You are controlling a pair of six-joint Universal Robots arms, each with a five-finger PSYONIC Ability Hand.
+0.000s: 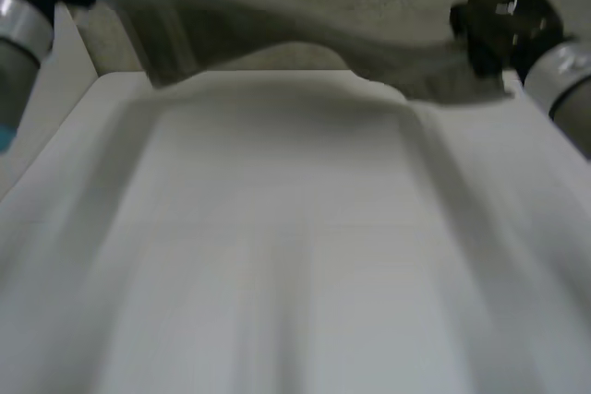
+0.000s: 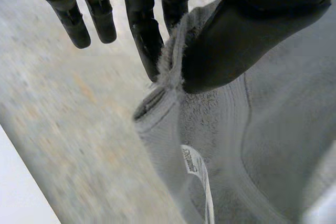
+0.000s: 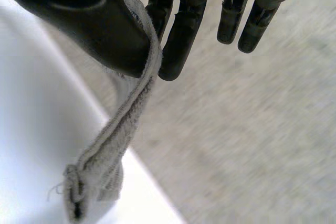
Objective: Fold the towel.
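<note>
Towel [image 1: 259, 25] edges are pinched in both hands. The left hand [image 2: 247, 40] clamps thumb against finger on a fuzzy edge, just above a white label [image 2: 195, 167], and the right hand [image 3: 105, 35] grips likewise. Between them the grey cloth stretches in the air above the far edge of the white table [image 1: 295, 256].

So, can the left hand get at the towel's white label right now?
Probably not: the left hand pinches the towel by its edge; the label lies past its thumb, so it would have to let go.
</note>
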